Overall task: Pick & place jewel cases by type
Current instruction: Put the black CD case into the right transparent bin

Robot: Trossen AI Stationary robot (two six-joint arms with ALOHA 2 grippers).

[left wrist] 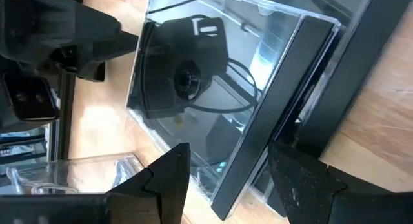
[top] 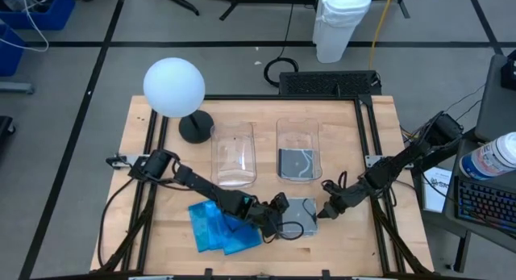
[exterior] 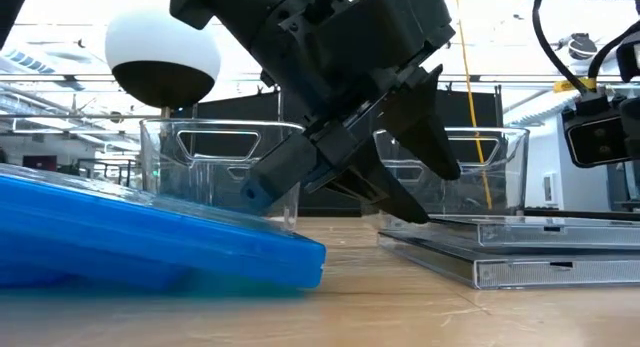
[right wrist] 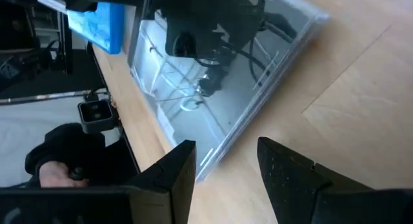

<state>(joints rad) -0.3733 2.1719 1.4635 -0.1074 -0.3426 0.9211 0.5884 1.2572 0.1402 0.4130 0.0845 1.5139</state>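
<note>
Both grippers partly open (left gripper [top: 281,214], right gripper [top: 325,210]) flanking clear jewel cases [top: 299,217]

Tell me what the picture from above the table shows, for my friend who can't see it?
Two dark robot arms reach toward a clear jewel case on a wooden table, the left end effector and right end effector open at its opposite edges. Blue jewel cases lie heaped beside the left arm, and behind stand two clear bins, one holding a patterned case.
</note>
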